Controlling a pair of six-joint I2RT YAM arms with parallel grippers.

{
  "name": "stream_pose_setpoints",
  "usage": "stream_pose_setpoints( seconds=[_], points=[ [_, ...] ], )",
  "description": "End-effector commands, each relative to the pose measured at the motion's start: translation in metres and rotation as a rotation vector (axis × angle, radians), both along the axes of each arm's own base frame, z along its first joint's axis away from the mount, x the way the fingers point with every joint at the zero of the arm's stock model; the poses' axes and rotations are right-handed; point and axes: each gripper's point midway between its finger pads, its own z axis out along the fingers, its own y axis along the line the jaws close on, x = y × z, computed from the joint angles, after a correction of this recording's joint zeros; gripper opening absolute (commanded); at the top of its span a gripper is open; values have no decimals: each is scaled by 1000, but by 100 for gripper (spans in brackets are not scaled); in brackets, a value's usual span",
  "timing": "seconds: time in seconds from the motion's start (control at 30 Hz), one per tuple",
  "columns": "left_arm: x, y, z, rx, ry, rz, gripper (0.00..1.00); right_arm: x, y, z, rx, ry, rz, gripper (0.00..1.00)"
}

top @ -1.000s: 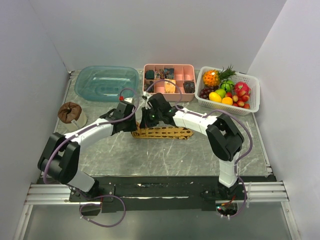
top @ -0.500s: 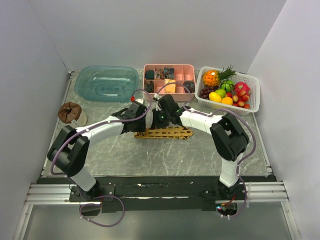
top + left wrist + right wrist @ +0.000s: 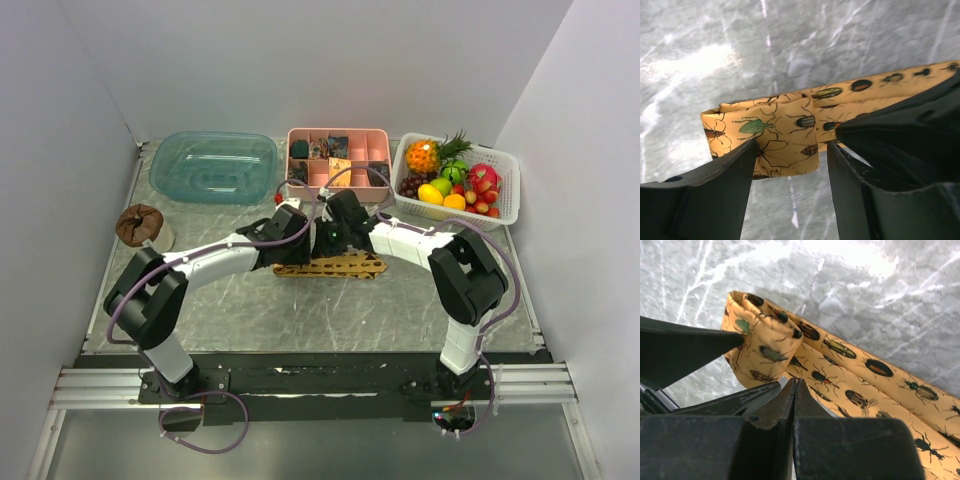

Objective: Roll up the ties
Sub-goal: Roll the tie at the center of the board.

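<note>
On the marble tabletop (image 3: 300, 310), arms (image 3: 230, 258) farther right — left gripper (image 3: 790, 142) spread astride the tie (image 3: 785, 120), right gripper (image 3: 794, 382) closed, seemingly empty

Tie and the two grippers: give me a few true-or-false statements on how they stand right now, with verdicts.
1. The tie is printed with insects. True.
2. The left gripper is shut tight. False: its jaws stand apart, and the tie's rolled end shows between them.
3. The right gripper is shut. True.
4. The tie is held up in the air. False: it lies on the table.
5. The whole tie is rolled up. False: only one end is rolled; the rest lies flat.
</note>
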Motion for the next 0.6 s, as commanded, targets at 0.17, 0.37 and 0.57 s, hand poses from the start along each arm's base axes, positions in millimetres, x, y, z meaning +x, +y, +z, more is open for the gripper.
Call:
stream_pose_setpoints(
  seconds=[0.17, 0.37, 0.57],
  points=[
    [1, -32, 31, -214, -63, -32, 64, 7, 2, 37, 74, -100, 16, 0],
    [0, -33, 37, -239, -71, -35, 63, 8, 7, 43, 110, -113, 27, 0],
    [1, -28, 40, -243, -79, -25, 64, 4, 21, 45, 184, -100, 73, 0]
  ],
)
